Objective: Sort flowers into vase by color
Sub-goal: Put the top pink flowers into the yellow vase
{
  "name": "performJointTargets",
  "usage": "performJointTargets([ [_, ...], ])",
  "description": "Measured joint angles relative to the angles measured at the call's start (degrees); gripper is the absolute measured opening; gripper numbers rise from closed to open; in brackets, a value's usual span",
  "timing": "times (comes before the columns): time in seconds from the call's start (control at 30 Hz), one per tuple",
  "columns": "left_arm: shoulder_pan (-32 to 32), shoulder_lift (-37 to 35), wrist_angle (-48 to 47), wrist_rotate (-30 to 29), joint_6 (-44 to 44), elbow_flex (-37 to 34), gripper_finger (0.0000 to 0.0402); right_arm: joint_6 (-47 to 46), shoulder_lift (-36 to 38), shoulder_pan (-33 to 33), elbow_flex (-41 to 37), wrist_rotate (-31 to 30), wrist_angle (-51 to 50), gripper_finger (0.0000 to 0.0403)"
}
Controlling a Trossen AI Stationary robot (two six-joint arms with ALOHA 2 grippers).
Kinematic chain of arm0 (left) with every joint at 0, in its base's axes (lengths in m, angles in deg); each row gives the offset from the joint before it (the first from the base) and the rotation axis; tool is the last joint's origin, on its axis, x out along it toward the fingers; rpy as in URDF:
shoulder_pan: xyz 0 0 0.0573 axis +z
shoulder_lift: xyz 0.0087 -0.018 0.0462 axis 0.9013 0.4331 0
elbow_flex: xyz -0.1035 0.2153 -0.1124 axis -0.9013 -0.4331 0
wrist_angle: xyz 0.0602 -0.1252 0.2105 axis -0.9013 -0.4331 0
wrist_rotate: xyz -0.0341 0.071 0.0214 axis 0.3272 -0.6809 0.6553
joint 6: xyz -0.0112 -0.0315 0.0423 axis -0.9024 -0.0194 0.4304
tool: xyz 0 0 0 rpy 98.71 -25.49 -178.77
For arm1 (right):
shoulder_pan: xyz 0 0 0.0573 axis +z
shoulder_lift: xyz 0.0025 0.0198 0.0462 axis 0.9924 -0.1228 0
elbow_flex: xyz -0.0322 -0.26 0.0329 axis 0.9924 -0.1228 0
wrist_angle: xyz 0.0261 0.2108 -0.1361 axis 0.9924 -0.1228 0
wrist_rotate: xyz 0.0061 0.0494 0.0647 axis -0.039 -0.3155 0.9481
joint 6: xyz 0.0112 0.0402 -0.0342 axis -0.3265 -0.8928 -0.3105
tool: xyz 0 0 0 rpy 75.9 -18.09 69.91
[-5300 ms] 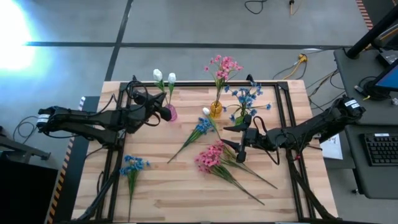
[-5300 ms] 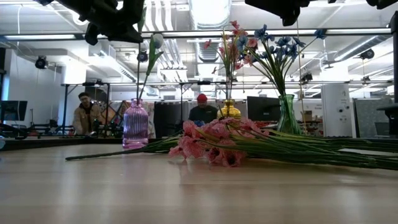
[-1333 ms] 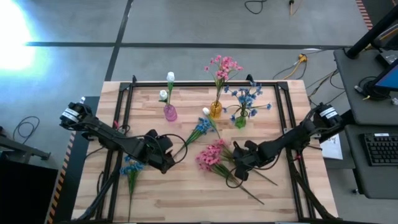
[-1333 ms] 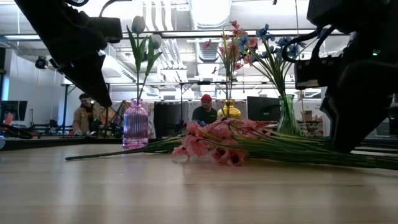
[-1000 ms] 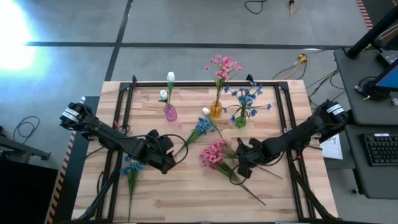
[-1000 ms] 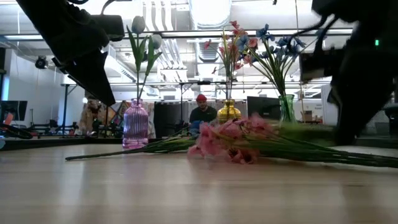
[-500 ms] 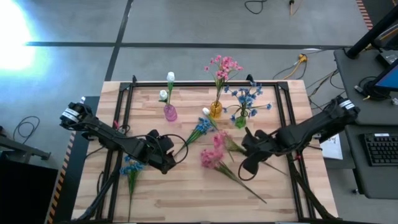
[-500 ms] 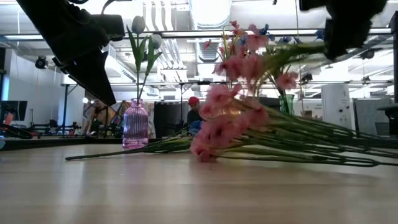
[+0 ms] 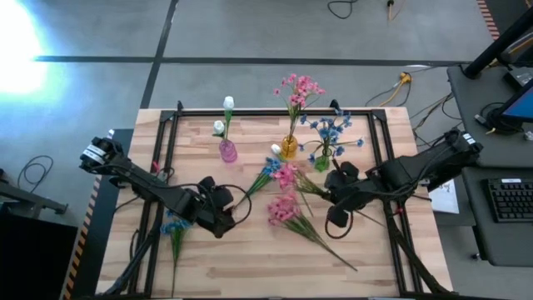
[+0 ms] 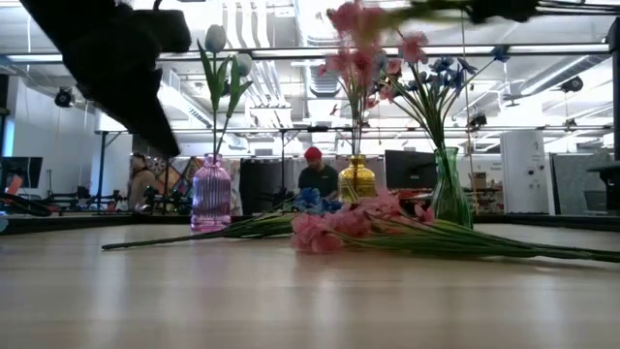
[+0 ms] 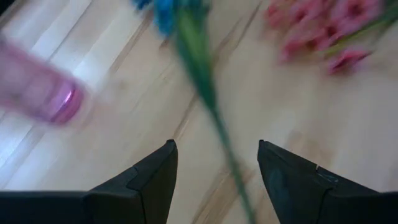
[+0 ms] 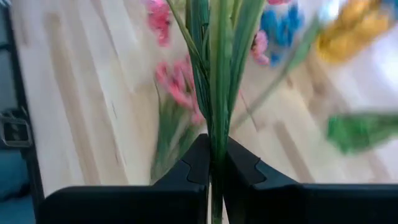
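A blue flower [image 9: 268, 170] lies on the table, its stem [image 11: 219, 134] running between the fingers of my open left gripper [image 9: 230, 207], which hovers above it. My right gripper [image 9: 326, 195] is shut on a pink flower [image 9: 285, 177] held high over the table, seen at the top of the low view [image 10: 360, 27]. More pink flowers [image 9: 283, 210] lie flat on the wood. A purple vase [image 9: 226, 151] holds white buds, a yellow vase [image 9: 289, 147] pink flowers, a green vase [image 9: 321, 162] blue ones. My right gripper pinches the pink flower's green stem bundle [image 12: 214, 127] between its two fingers, some way below the blossoms. The fingers slant down from the table's right. The flower is lifted clear and sticks out ahead of the fingers, its blossoms [image 12: 159, 18] toward the yellow vase.
Another blue flower [image 9: 176, 223] lies near the table's left front. A white bud [image 9: 276, 149] rests beside the yellow vase. Black frame rails [image 9: 376, 158] run along the table's sides. Bare wood lies along the near edge. People sit in the room behind.
My right gripper has risen, shut, carrying one pink flower up off the pile; its blossoms have swung up and toward the yellow vase. The other pink flowers have stayed on the table.
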Motion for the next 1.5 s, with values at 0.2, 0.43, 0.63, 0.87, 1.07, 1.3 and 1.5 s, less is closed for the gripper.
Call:
performJointTargets([
  [0.2,-0.36,-0.06,17.86,0.09,17.3,0.0,0.0208,11.27,0.81,0.02,-2.74,-1.48,15.68,0.0016],
  [0.43,-0.36,-0.12,33.6,0.09,32.63,0.0,0.0208,22.31,0.81,0.0,-9.65,-2.0,35.53,0.0016],
  [0.63,-0.28,0.31,35.91,0.08,34.73,0.0,0.0208,34.11,1.13,-0.15,-19.24,-7.96,61.07,0.0016],
  [0.87,0.18,3.31,57.8,0.11,49.78,-0.02,0.0208,49.68,-0.51,-0.12,-30.4,-5.57,105.36,0.0016],
  [1.07,2.32,8.12,83.53,5.79,62.67,0.0,0.0208,53.75,-3.79,-0.36,-32.46,2.07,117.64,0.0016],
  [1.3,5.81,13.32,88.9,12.65,59.21,1.86,0.0208,55.78,-7.65,-0.4,-29.27,2.1,117.9,0.0016],
  [1.5,6.95,17.9,88.71,14.71,58.58,6.2,0.0206,57.35,-9.86,-0.37,-26.23,3.61,117.7,0.0017],
])
